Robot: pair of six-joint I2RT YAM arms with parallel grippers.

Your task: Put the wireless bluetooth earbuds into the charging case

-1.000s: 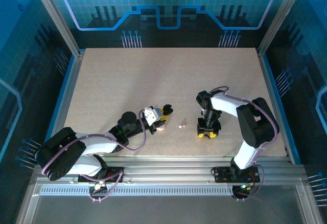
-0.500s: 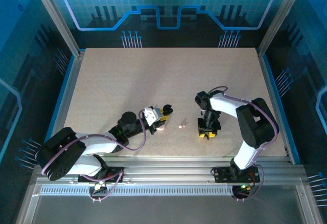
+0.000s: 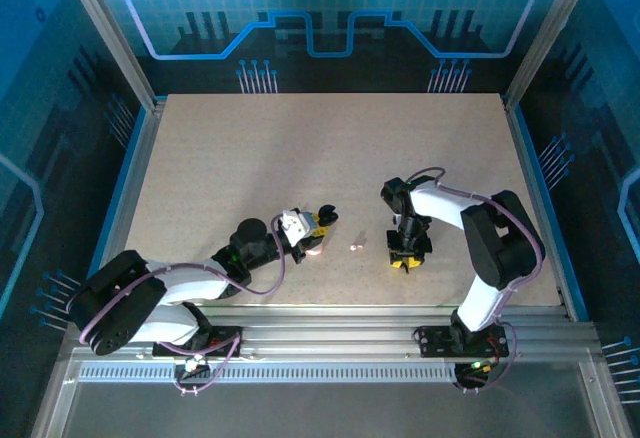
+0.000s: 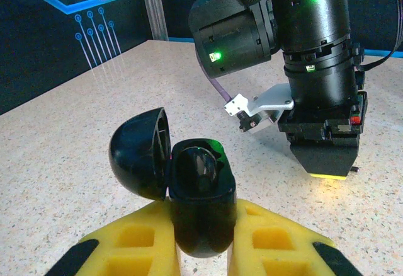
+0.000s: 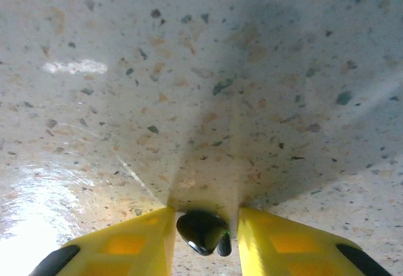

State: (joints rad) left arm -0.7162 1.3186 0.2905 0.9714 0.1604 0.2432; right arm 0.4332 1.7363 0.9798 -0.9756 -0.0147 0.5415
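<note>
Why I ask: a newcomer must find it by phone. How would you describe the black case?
On the speckled table, follow the left arm to its yellow pincer. Clamped there is the black egg-shaped case, lid hinged open; unlike the tiny black earbud lying nearby, it is large and held.

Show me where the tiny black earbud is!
In the right wrist view, the small glossy black earbud lies on the speckled table, between the right claw's yellow fingertips.
</note>
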